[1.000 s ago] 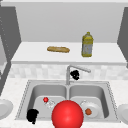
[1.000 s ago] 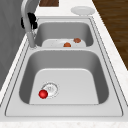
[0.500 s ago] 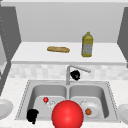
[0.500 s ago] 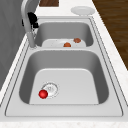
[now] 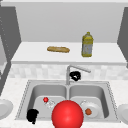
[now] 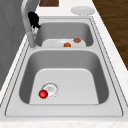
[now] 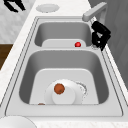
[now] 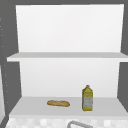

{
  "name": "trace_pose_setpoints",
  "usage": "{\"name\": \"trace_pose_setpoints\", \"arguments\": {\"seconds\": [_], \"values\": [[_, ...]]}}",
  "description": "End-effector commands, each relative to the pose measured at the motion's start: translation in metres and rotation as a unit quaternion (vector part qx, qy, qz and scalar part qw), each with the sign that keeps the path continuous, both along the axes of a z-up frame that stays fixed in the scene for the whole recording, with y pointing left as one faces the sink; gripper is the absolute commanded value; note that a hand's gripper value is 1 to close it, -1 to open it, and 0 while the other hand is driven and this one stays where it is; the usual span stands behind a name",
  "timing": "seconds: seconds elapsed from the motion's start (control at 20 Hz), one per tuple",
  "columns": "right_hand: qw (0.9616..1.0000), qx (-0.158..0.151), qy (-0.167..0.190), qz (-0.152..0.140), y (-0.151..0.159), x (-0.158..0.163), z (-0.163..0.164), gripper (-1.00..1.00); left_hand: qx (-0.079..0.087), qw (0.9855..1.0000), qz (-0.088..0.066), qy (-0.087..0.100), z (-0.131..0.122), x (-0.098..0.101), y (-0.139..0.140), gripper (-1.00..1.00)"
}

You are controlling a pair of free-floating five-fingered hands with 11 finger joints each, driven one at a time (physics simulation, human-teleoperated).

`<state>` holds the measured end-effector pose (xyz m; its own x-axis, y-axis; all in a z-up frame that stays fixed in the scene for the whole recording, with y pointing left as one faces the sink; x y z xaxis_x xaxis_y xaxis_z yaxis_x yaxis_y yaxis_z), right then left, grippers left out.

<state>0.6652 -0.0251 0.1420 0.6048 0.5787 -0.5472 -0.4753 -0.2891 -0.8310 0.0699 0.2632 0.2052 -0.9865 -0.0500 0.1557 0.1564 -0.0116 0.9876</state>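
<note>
The right hand (image 5: 75, 75) is seen just under the spout of the faucet (image 5: 71, 71), at the back of the divider between the two basins of the sink (image 5: 25, 90). In the right side view this hand (image 7: 100, 36) is shown with its fingers (image 7: 96, 41) curled, close against the faucet's upright pipe; whether the pipe is actually gripped cannot be told. In the left side view the same hand (image 6: 33, 20) is found beside the faucet (image 6: 27, 25).

The left hand (image 5: 32, 115) is held out in front of the worktop, off its front edge on the left; the state of its fingers cannot be told.

A small red ball (image 5: 45, 99) is lying on the floor of the left basin, just beside the drain (image 6: 50, 88). In the right basin a white plate (image 7: 63, 95) is resting with a brown round item (image 7: 59, 88) on it. A large red sphere (image 5: 67, 115) is seen at the front of the sink in the front view.

On the shelf (image 8: 32, 108) above, a bread loaf (image 8: 58, 103) and a yellow bottle (image 8: 87, 98) are standing well apart. White dishes (image 6: 82, 10) are set on the worktop (image 5: 10, 85) at either side.
</note>
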Motion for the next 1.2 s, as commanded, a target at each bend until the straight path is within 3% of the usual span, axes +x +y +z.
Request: {"name": "trace_pose_setpoints", "arguments": {"seconds": [0.0,0.15,0.3,0.65,0.9,1.15], "values": [[0.9996,-0.002,0.028,0.001,0.031,0.002,0.016,1.00,0.000,1.0000,0.000,0.000,0.000,0.000,0.000,0.00],[0.9993,0.000,-0.025,-0.029,0.033,-0.001,0.012,1.00,0.000,1.0000,0.000,0.000,0.000,0.000,0.000,0.00],[0.9962,-0.002,-0.065,-0.058,0.036,0.001,0.010,1.00,0.000,1.0000,0.000,0.000,0.000,0.000,0.000,0.00],[0.9849,0.006,-0.144,-0.096,0.034,-0.001,0.004,1.00,0.000,1.0000,0.000,0.000,0.000,0.000,0.000,0.00],[0.9809,0.011,-0.165,-0.103,0.032,-0.002,-0.001,1.00,0.000,1.0000,0.000,0.000,0.000,0.000,0.000,0.00],[0.9808,0.013,-0.164,-0.105,0.030,-0.002,-0.006,1.00,0.000,1.0000,0.000,0.000,0.000,0.000,0.000,0.00]]}}
